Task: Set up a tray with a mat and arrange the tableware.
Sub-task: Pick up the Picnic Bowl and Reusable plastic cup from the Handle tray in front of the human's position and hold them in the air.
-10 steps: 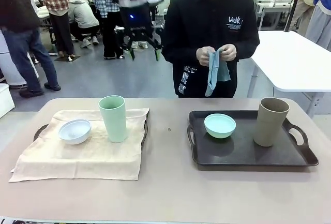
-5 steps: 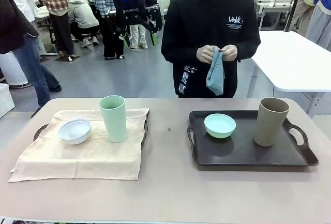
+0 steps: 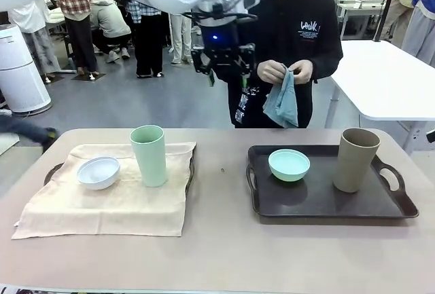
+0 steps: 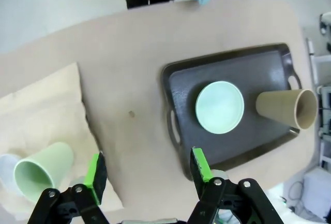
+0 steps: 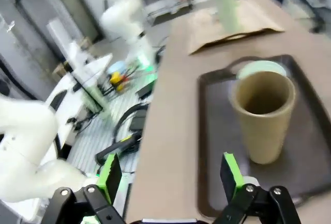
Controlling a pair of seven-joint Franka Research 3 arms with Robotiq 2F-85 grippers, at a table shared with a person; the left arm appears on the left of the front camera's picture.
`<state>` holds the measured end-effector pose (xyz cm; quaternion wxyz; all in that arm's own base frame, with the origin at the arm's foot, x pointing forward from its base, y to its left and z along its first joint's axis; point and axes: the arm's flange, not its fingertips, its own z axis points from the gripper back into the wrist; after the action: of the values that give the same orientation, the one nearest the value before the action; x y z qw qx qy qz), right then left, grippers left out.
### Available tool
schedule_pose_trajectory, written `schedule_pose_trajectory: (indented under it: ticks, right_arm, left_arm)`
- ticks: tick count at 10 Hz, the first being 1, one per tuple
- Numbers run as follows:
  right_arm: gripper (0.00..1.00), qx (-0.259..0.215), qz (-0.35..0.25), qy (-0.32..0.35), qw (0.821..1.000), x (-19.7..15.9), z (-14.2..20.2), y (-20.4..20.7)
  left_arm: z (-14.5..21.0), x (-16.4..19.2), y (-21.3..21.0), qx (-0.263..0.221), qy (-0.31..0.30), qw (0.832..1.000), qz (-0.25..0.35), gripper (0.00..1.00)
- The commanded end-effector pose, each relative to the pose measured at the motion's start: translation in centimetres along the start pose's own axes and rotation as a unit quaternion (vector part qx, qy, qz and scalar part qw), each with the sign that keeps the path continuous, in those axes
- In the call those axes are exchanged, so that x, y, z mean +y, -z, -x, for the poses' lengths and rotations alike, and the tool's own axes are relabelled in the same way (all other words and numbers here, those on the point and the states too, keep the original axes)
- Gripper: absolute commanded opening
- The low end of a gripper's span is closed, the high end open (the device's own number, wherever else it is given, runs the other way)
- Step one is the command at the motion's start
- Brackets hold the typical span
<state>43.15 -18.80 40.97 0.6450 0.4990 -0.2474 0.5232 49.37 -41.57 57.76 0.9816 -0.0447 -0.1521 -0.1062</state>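
Left gripper (image 4: 148, 169) spread, empty, mint bowl (image 4: 220, 106) beyond one finger. Right gripper (image 5: 170, 175) spread, tan cup (image 5: 262, 115) off one finger's side.

Tan desk (image 3: 217, 253) in order; person in black top (image 3: 299, 9) at its far side; white table (image 3: 387, 77) behind right; bystanders (image 3: 109, 19) and white cylindrical unit (image 3: 20, 70) behind left

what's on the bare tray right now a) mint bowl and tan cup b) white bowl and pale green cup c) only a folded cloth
a: the mint bowl and tan cup stand on the bare tray, while the white bowl and pale green cup sit on the beige mat.
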Motion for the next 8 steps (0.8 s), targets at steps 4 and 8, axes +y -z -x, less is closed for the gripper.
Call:
schedule_pose_trajectory:
  ticks: [4, 8]
  right_arm:
    - [1.00, 0.020, 0.019, -0.001, 1.000, -4.6, -0.5, 1.1]
    - [1.00, 0.004, 0.086, -0.011, 0.996, -5.6, -0.1, 1.0]
  left_arm:
    - [-0.8, -2.3, 2.4, 0.007, 0.016, 1.000, -0.002, 0.84]
    - [-1.6, -4.1, 4.6, 0.017, -0.021, 0.999, 0.028, 0.84]
